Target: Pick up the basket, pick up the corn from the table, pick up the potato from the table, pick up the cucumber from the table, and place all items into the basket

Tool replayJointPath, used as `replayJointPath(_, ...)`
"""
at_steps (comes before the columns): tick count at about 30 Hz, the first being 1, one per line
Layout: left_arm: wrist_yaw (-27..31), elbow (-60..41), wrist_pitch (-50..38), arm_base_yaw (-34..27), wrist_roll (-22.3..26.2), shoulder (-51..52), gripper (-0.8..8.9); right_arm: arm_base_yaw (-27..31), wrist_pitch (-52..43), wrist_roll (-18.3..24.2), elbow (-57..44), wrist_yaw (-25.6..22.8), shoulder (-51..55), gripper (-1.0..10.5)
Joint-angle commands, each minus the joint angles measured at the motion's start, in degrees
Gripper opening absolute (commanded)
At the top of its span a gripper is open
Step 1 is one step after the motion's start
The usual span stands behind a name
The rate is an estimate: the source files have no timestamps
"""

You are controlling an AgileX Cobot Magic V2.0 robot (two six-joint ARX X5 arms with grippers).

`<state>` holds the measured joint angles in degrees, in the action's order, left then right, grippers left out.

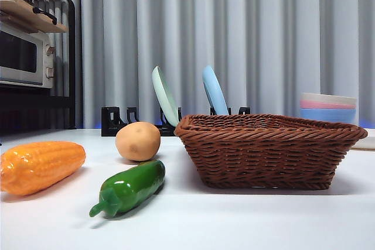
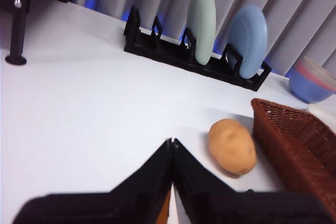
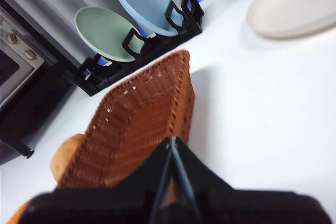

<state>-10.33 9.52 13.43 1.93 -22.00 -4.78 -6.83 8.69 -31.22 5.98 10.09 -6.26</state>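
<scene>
Woven brown wicker formed the basket (image 1: 269, 150), sitting at the lower right of the front view on the white table (image 1: 234, 221); it looked light and stiff, best taken by its braided rim. At lower left lay the glossy corn (image 1: 40, 165) and cucumber (image 1: 130, 187), probably slippery, best pinched across their middles. Behind them sat the smooth potato (image 1: 137, 141). The left gripper (image 2: 172, 142) and right gripper (image 3: 172, 140) each showed jaws clenched together, holding nothing.
</scene>
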Motion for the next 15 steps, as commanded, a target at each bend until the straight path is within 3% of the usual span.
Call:
replayJointPath(1,-0.48,3.39,0.42,-0.04,2.97,-3.87,-0.08,0.02,-0.70,2.54,3.48,0.11,-4.68,-0.1)
replayJointPath(8,-2.58,15.12,2.67,-0.04,7.34,-18.18,-0.08,0.02,-0.46,8.20,13.79,0.55,-19.52,-0.1)
replayJointPath(15,-13.62,26.86,8.24,-0.04,11.50,-34.21,-0.05,0.02,2.14,14.60,25.29,3.63,-34.40,-0.1)
